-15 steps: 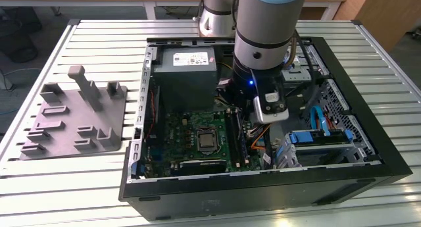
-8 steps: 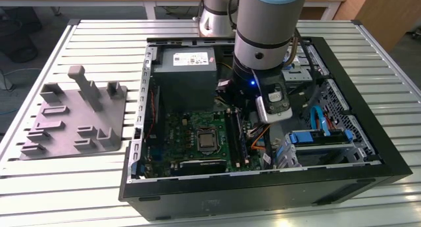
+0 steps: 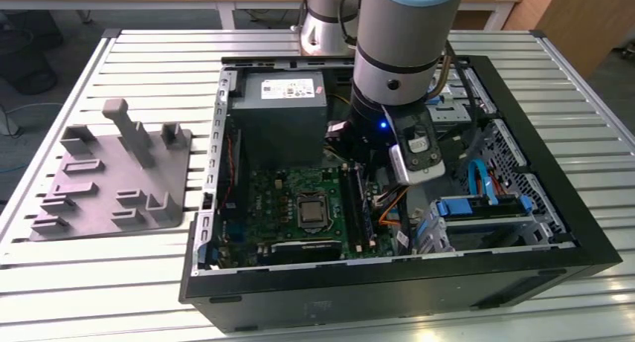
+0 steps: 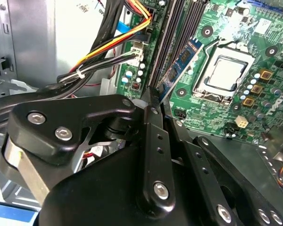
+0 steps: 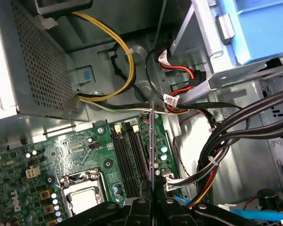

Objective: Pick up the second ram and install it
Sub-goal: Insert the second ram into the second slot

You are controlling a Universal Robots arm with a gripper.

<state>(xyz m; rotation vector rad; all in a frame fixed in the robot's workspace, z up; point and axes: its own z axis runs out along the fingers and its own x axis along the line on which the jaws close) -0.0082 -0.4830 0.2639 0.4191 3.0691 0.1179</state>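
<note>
Second ram (image 4: 179,68) sits pinched between the two black fingertips of the gripper (image 4: 156,96), which is closed on its near end; the rest of the strip sticks out straight ahead of the fingers. In the first wrist view the ram (image 5: 152,141) is seen edge-on, a thin line rising from the closed gripper (image 5: 151,188). Long axis runs parallel to the black memory slots (image 5: 132,157) on the motherboard (image 5: 52,155), and the strip stands on edge above them. In the second wrist view the ram lies just beside the slots (image 4: 184,23), on the side nearer the processor socket (image 4: 225,73); whether its lower edge touches a slot cannot be told.

Exterior view: arm (image 3: 402,52) reaches down into the open computer case (image 3: 555,208), gripper (image 3: 355,157) low over the motherboard (image 3: 288,208) near its edge at the exterior view's right. Grey holder block (image 3: 109,178) lies on the slatted table (image 3: 149,52), well apart from the case, toward the exterior view's left.
</note>
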